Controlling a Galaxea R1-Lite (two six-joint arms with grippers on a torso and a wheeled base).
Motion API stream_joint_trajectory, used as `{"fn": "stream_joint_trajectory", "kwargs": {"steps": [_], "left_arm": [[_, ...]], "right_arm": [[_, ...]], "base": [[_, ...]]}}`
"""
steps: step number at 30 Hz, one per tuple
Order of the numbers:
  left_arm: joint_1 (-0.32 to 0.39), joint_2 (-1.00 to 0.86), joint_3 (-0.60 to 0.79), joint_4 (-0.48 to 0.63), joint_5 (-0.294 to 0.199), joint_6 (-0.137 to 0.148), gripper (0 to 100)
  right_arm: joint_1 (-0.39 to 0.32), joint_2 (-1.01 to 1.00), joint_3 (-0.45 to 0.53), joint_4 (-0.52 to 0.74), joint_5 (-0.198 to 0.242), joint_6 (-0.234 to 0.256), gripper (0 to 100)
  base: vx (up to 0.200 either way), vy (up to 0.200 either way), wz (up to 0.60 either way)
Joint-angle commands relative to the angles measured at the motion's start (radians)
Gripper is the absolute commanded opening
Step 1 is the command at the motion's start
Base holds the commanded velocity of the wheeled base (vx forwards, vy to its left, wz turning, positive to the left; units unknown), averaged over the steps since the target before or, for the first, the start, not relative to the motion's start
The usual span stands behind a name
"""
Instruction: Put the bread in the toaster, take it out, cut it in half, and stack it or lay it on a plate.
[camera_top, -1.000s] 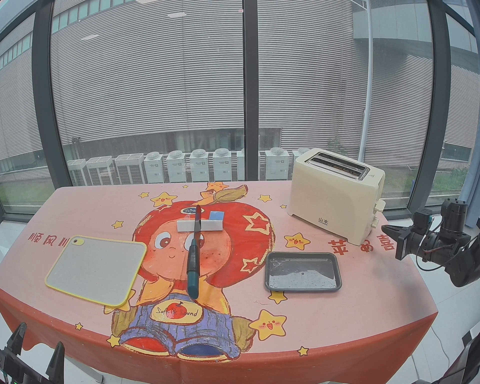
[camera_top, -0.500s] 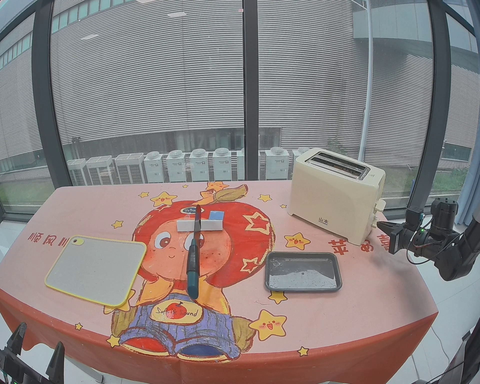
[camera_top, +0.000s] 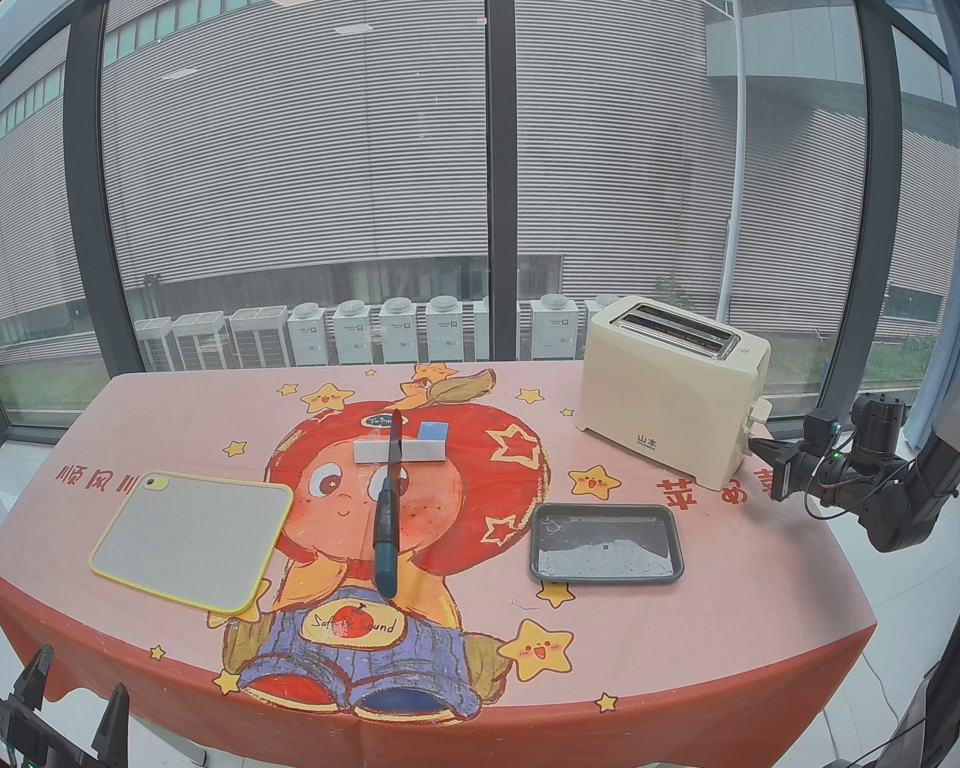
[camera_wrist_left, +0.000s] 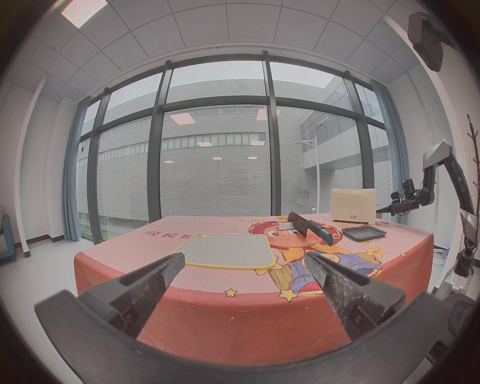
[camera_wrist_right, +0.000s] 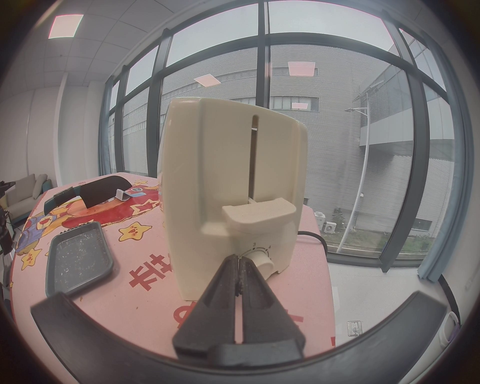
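The cream toaster (camera_top: 670, 390) stands at the table's back right, and its slots look dark from above, so I cannot tell whether bread is inside. Its side lever (camera_wrist_right: 259, 214) sits at the low end of its slot, above a round dial. My right gripper (camera_top: 757, 447) is shut and empty, its tip (camera_wrist_right: 239, 260) pointing at the toaster's lever end, close under the dial. My left gripper (camera_top: 78, 675) hangs open above table height, just in front of the table's near left edge, its fingers (camera_wrist_left: 150, 285) spread wide.
A dark empty tray (camera_top: 606, 543) lies in front of the toaster. A teal-handled knife (camera_top: 386, 520) lies mid-table with its blade on a white block (camera_top: 400, 451). A grey, yellow-rimmed cutting board (camera_top: 190, 540) lies at the left.
My right gripper has moved left and slightly down, closing in on the toaster's lever end. The left gripper and the table's things are unchanged.
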Motion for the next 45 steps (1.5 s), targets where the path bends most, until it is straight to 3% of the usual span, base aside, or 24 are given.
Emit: {"fn": "stream_joint_trajectory", "kwargs": {"steps": [1,45], "left_arm": [[0.000,0.001,0.018,0.000,-0.001,0.000,100],[0.000,0.001,0.018,0.000,-0.001,0.000,100]], "right_arm": [[-0.001,0.016,-0.016,0.001,-0.002,-0.001,0],[-0.013,0.058,-0.006,-0.005,-0.005,-0.007,0]], "base": [[0.000,0.000,0.00],[0.000,0.000,0.00]]}}
